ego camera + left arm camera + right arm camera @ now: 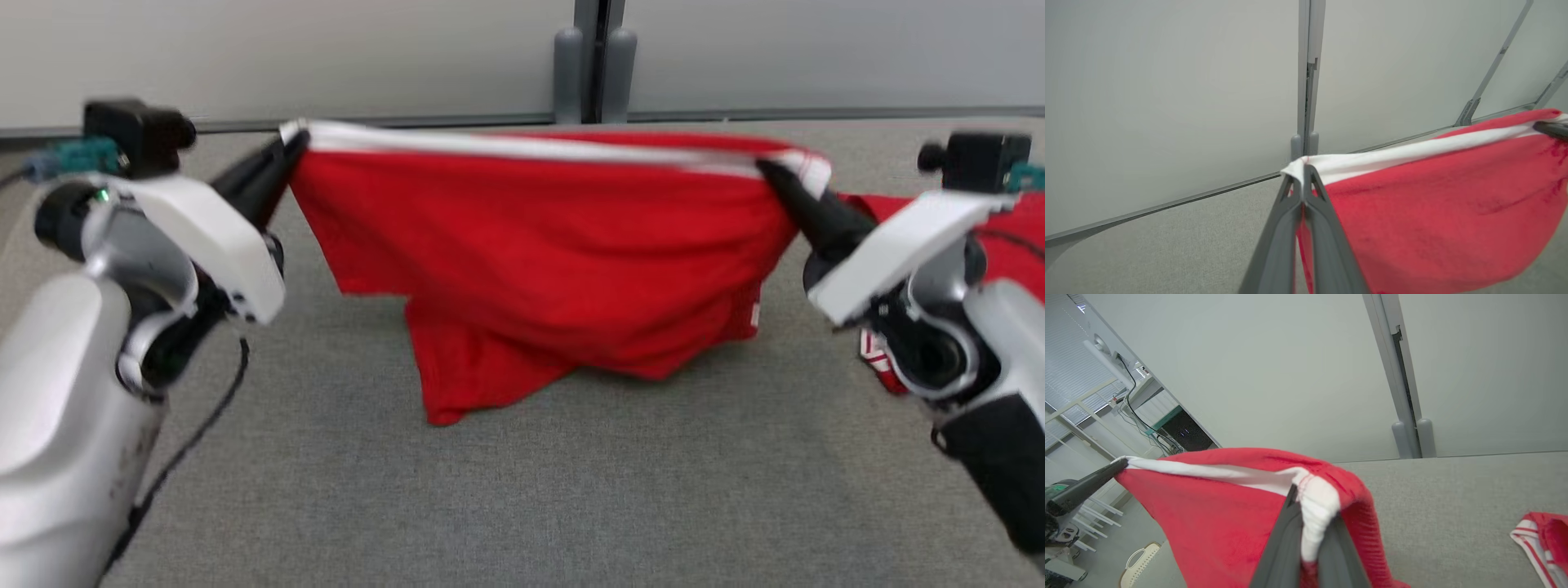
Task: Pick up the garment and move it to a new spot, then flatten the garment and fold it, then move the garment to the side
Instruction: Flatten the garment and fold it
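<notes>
Red garment stretched between left gripper and right gripper, both clamped on top corners; hem touching tabletop centre. I'd hold tension, lay it flat.

The light in here is soft and even, seemingly from overhead, with no glare on anything. The red garment throws only a faint, fuzzy shadow onto the grey table under its hanging edge. In the head view the white hem is smeared sideways by motion blur, and the right end effector looks soft too. The left wrist view is crisper, with sharp cloth edges by the left end effector, though the partition rails splay toward the right edge. In the right wrist view the garment's white band is the brightest patch, and the partition post leans with lens distortion.
</notes>
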Controlling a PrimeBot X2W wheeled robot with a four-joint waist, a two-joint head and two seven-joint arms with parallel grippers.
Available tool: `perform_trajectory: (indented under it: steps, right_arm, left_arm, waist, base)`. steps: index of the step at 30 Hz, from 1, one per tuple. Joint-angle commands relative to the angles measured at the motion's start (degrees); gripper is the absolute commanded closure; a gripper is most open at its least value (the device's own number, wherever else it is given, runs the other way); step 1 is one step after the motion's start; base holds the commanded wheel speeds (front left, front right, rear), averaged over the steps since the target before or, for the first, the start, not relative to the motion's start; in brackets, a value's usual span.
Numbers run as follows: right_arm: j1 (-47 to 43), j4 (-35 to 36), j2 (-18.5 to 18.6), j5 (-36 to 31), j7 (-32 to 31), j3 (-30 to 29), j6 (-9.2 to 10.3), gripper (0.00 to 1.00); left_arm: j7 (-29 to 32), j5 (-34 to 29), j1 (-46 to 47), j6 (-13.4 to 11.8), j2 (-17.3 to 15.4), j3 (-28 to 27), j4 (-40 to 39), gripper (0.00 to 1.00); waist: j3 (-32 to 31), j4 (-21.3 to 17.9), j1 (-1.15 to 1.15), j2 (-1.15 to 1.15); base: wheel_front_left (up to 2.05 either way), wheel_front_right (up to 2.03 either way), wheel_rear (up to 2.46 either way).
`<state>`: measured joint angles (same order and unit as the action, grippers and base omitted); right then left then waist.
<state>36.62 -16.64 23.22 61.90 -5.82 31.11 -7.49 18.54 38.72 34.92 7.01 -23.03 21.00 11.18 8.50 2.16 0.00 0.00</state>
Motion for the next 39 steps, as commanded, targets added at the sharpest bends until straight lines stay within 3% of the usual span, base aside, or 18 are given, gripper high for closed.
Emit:
perform_trajectory:
  steps: [1, 6, 14, 21, 26, 29, 34, 36, 39]
  right_arm:
    - [3.03, -0.75, -0.16, 0.78, -0.39, 0.05, -0.01, 1.00]
    - [19.60, -5.46, -1.38, 2.06, -1.59, 1.30, -0.01, 1.00]
    - [43.06, -13.49, -5.08, 5.56, 1.44, 2.22, -0.01, 1.00]
    - [53.36, -18.62, -5.86, 7.22, 5.78, 4.15, -0.01, 1.00]
    - [54.30, -20.17, -4.92, 8.52, 5.92, 8.17, -0.01, 1.00]
    - [51.54, -19.95, -3.91, 9.38, 5.28, 11.87, -0.01, 1.00]
    - [45.84, -17.99, -1.71, 10.86, 4.74, 17.19, -0.01, 1.00]
    - [39.95, -15.80, 0.45, 12.47, 3.98, 21.45, -0.01, 1.00]
    - [35.64, -14.49, 1.77, 13.58, 3.21, 24.48, -0.01, 1.00]
  left_arm:
    - [-0.83, -0.35, 3.32, 0.20, -0.29, -0.11, 1.78, 1.00]
    - [-4.83, -0.52, 19.60, 0.52, -0.27, 2.06, 10.51, 1.00]
    - [-11.90, 3.05, 45.21, 0.47, -2.51, 7.73, 22.76, 1.00]
    - [-18.86, 3.41, 56.56, 0.46, -2.29, 10.98, 31.46, 1.00]
    - [-20.51, 6.80, 57.68, 0.44, -0.96, 14.32, 34.49, 1.00]
    - [-19.70, 12.07, 55.12, 0.44, -0.14, 15.18, 35.44, 1.00]
    - [-16.25, 16.87, 49.11, 0.45, -1.04, 20.09, 34.09, 1.00]
    - [-13.71, 19.50, 43.60, 0.45, -3.55, 23.93, 32.37, 1.00]
    - [-12.08, 21.83, 38.91, 0.44, -4.83, 26.35, 30.82, 1.00]
  waist:
    - [4.50, 0.69, 0.00, 0.00]
    - [10.98, 1.68, 0.00, 0.00]
    - [18.42, 2.35, 0.00, 0.00]
    - [20.45, 2.51, 0.00, 0.00]
    - [21.21, 2.86, 0.00, 0.00]
    - [20.47, 2.98, 0.00, 0.00]
    - [17.94, 3.09, 0.00, 0.00]
    - [14.40, 2.80, 0.00, 0.00]
    - [11.18, 2.32, 0.00, 0.00]
  base:
    - [0.00, 0.00, 0.00]
    - [0.00, 0.00, 0.00]
    - [0.00, 0.00, 0.00]
    - [0.00, 0.00, 0.00]
    - [0.00, 0.00, 0.00]
    - [0.00, 0.00, 0.00]
    - [0.00, 0.00, 0.00]
    - [0.00, 0.00, 0.00]
    - [0.00, 0.00, 0.00]
